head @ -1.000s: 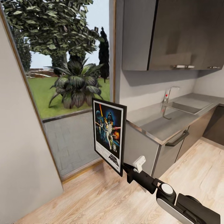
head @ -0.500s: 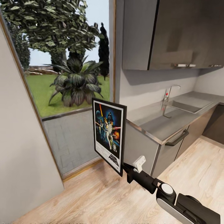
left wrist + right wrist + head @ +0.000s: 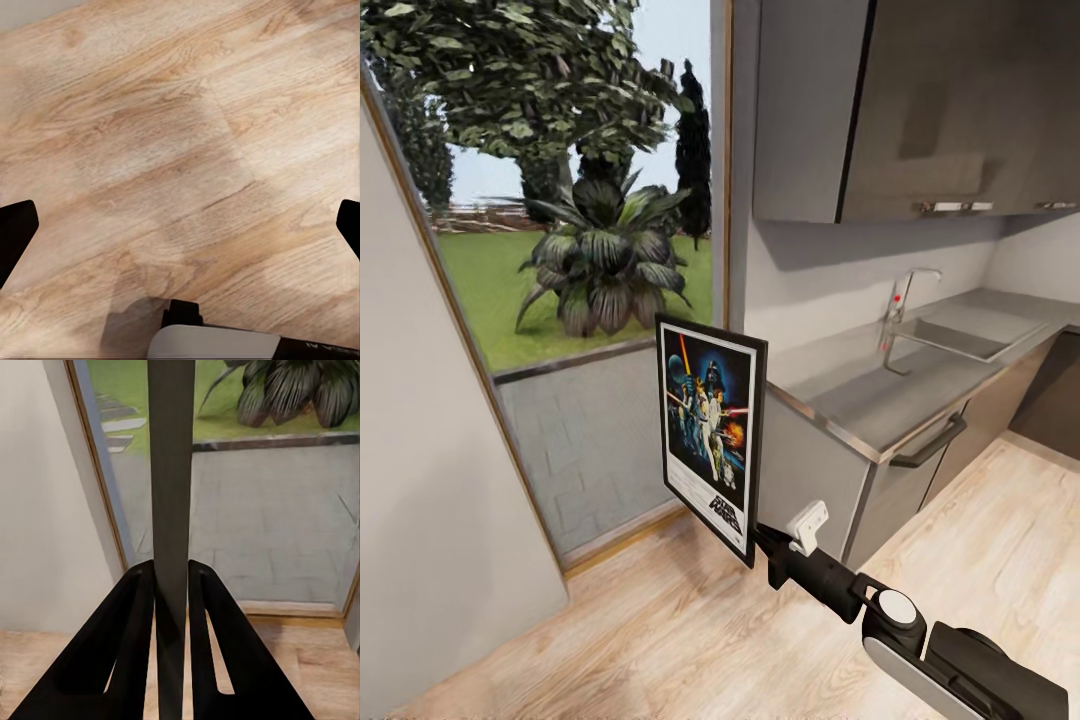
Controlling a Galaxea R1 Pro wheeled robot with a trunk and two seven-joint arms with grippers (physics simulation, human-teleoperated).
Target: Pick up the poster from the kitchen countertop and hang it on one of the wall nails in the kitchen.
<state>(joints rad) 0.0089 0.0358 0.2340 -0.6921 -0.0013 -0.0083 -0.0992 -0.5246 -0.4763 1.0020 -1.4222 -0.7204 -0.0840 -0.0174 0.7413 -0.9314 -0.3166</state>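
The poster (image 3: 710, 434), a tall black-framed Star Wars picture, stands upright in the air in front of the window. My right gripper (image 3: 757, 545) is shut on its lower right corner. The right wrist view looks along the poster's dark edge (image 3: 171, 495), pinched between the two black fingers (image 3: 131, 652). Right of the poster runs the grey kitchen countertop (image 3: 860, 395) with a sunken sink (image 3: 960, 340) and chrome tap (image 3: 905, 290). My left gripper (image 3: 180, 229) hangs open over the wooden floor, its fingertips far apart at the picture's sides.
A big window (image 3: 580, 270) with a wooden frame looks out on a garden plant. A plain white wall (image 3: 420, 500) stands at the left. Dark wall cabinets (image 3: 910, 110) hang above the counter. Wooden floor (image 3: 690, 640) spreads below.
The whole head view has shifted slightly, so the camera has moved. The poster stays held the same way in my right gripper.
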